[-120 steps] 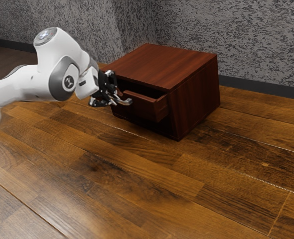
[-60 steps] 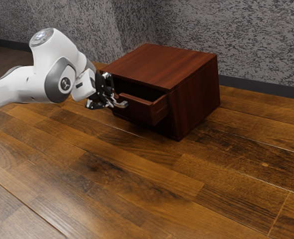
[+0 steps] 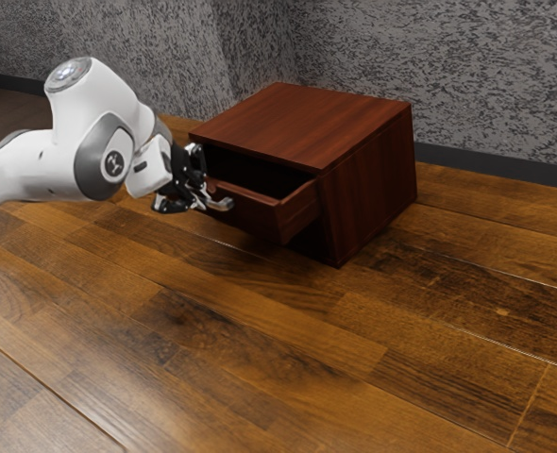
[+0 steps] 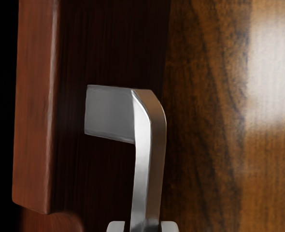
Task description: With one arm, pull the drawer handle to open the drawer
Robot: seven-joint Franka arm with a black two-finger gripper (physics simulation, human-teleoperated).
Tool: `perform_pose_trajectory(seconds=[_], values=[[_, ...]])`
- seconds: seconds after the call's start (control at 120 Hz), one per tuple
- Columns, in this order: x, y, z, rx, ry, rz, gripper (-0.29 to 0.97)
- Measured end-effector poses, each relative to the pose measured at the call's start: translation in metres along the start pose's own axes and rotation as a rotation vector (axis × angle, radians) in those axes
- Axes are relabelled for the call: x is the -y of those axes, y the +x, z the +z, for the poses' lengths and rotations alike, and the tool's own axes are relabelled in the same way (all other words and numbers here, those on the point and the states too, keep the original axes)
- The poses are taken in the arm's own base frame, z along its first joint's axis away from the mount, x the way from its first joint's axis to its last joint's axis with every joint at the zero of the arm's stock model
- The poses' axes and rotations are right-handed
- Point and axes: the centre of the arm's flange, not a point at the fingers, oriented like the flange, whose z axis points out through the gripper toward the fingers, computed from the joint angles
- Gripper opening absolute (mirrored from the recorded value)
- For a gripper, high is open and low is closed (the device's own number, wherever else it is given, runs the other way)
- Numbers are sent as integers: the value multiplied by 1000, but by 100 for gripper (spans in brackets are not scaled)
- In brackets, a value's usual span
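A dark red wooden cabinet [image 3: 326, 142] stands on the plank floor near the back wall. Its single drawer [image 3: 277, 209] sticks out part way toward the exterior view's left, leaving a dark gap under the cabinet top. A silver metal handle [image 3: 220, 201] is fixed to the drawer front. My black gripper [image 3: 207, 195] is shut on that handle, with the white arm coming in from the exterior view's left. Close up in the wrist view, the bent silver handle [image 4: 145, 159] runs along the dark drawer front [image 4: 108, 58].
A grey rough wall [image 3: 430, 57] with a dark baseboard runs behind the cabinet. Brown wooden floor [image 3: 288, 359] spreads wide in front of the drawer and toward the exterior view's right.
My hand has moved toward the exterior view's left with the handle in its grip. The drawer has slid farther out of the cabinet, and the gap behind its front has widened.
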Motion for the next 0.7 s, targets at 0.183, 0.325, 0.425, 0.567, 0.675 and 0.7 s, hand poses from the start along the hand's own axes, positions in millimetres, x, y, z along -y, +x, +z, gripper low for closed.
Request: perform_pose_trajectory(seconds=[0.183,0.325,0.425,0.567,0.675,0.7], values=[[-5,-1,-3,4,-4,-4,-2],[-10,-3,-6,7,-7,-12,-2],[-13,-2,-9,9,-10,-13,-2],[-17,0,-12,11,-11,-13,-3],[-21,-1,-14,12,-15,-17,-3],[-22,-1,-14,13,-16,-18,-3]])
